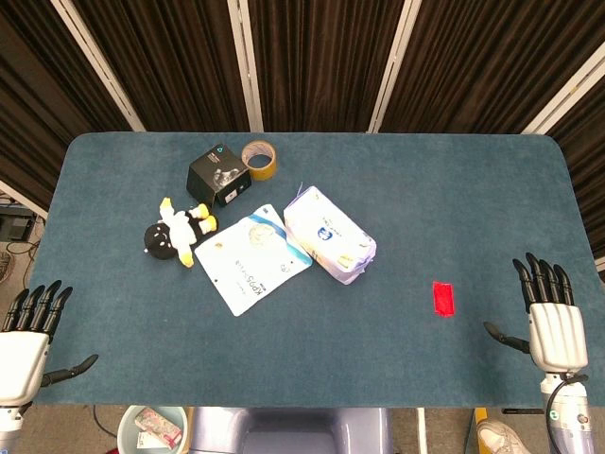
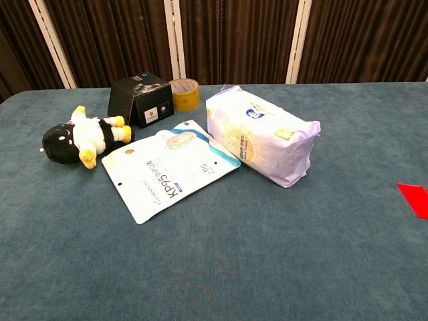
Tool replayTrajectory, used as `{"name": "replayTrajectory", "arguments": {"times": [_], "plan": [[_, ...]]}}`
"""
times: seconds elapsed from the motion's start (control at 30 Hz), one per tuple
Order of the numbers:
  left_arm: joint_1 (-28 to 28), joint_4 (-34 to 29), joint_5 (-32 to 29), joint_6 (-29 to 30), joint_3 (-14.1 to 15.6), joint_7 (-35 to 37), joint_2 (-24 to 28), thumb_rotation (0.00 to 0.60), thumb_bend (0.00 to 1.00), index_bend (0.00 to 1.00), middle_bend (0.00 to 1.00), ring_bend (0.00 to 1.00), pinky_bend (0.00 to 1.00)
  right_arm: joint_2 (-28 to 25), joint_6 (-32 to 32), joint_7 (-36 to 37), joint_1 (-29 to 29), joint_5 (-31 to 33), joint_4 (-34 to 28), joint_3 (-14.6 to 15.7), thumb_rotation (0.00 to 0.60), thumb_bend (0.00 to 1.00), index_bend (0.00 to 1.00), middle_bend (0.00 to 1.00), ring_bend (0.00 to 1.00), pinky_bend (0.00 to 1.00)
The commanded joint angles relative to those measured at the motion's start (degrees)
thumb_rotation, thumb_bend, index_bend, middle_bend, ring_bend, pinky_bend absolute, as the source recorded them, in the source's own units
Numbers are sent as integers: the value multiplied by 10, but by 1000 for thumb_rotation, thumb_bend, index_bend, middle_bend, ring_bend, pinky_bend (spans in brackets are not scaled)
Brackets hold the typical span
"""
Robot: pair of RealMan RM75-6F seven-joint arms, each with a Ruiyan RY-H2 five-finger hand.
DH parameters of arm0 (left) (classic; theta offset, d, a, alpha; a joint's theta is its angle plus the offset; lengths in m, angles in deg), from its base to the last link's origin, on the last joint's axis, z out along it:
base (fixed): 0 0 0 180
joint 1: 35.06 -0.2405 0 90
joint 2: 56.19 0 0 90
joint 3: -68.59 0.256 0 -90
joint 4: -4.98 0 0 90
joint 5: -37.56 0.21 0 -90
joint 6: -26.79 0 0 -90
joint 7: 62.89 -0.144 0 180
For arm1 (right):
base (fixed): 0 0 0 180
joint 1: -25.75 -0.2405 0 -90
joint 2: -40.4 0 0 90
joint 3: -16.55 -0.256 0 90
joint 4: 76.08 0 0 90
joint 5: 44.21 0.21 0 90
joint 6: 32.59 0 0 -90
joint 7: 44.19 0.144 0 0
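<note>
Nearest the robot, both hands hover at the front edge of the table [image 1: 406, 369], each to its own side. The left hand [image 1: 26, 340] is raised at the near left corner, fingers straight and spread, thumb out to the side, holding nothing. The right hand [image 1: 551, 322] mirrors it at the near right corner, fingers apart and extended, likewise released and touching no object. Both look parked, palms down, well apart from everything on the cloth. The chest view shows neither hand at all; only the head view catches them, and the wrists are cut off by the lower frame edge.

Just ahead and inward of the right hand lies a small red marker [image 1: 442, 299], flat on the blue cloth; it is the nearest thing to that hand, and the chest view clips it at the right edge.

Further in, left of centre, the cluster: a flat KP95 mask packet [image 1: 251, 259] lying face up, its far corner tucked against a plump pack of tissues [image 1: 329, 235]. Left of the packet, a penguin plush toy [image 1: 175, 234] lies on its side, the thing closest to the left hand, though still well apart.

Behind those, a black box [image 1: 217, 174] stands just beside a roll of brown tape [image 1: 259, 159]. Its printing is too small to read.
</note>
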Motion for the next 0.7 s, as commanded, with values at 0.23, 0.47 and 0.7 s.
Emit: {"name": "replayTrajectory", "arguments": {"times": [0.23, 0.47, 0.7], "plan": [[1, 43, 45, 32, -2, 33, -17, 397, 0, 0, 0, 0, 0, 2, 10, -16, 0, 12, -2, 0, 600, 84, 148, 0, 0, 0], [1, 69, 72, 63, -10, 56, -29, 400, 0, 0, 0, 0, 0, 39, 16, -29, 5, 32, 30, 6, 600, 84, 469, 0, 0, 0], [9, 73, 56, 39, -15, 64, -30, 399, 0, 0, 0, 0, 0, 98, 32, -8, -7, 22, 113, 14, 600, 129, 561, 58, 0, 0]]}}
